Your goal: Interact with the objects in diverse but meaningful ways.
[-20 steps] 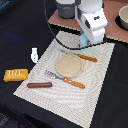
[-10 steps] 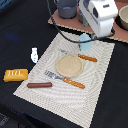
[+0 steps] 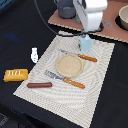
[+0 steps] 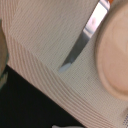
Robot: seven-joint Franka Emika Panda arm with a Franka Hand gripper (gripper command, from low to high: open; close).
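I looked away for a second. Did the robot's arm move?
Yes. The arm moved mostly upward, and now sits right over the blue carton.

Even soft light, blurry wrist view

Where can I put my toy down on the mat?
The striped placemat is bare toward the exterior view's right, beyond the round tan plate and orange-handled fork. Its near corner past the reddish-brown sausage is also free. Crowded: around the plate, between fork and orange-handled knife.
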